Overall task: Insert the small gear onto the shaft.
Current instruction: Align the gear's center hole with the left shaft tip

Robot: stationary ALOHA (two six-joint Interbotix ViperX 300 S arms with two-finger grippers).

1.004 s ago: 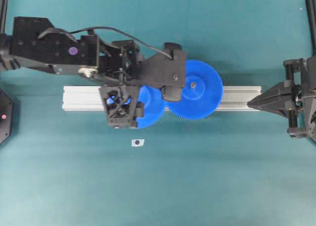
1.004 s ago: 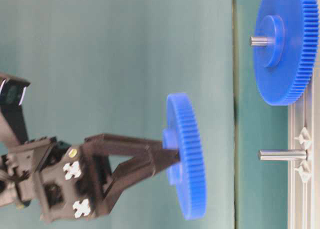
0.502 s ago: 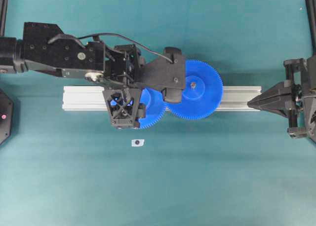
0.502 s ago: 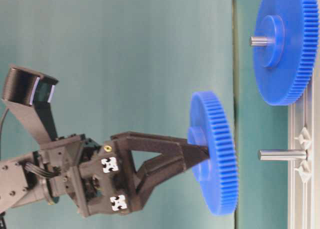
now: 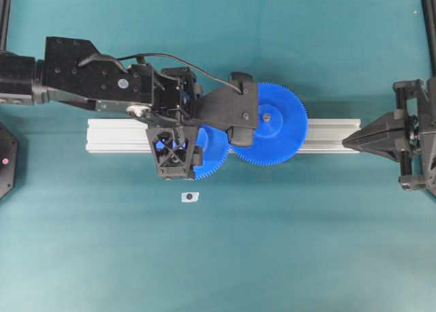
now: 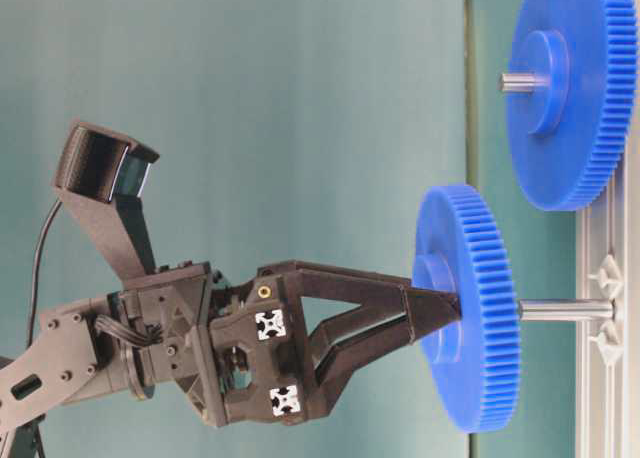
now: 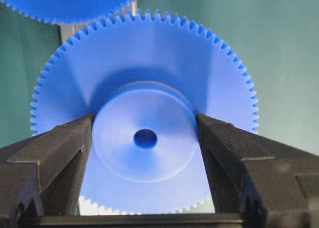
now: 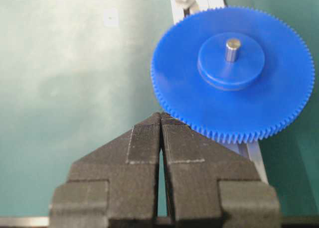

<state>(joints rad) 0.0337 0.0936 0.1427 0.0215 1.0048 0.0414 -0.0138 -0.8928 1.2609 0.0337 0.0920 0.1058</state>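
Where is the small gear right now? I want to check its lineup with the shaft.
In the table-level view, the small gear is held by its hub in the left tool, at the tip of the shaft, below the larger gear.

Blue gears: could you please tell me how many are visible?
2. The small gear is gripped by its hub in the left hand, at the shaft. The wider gear sits mounted on the rail.
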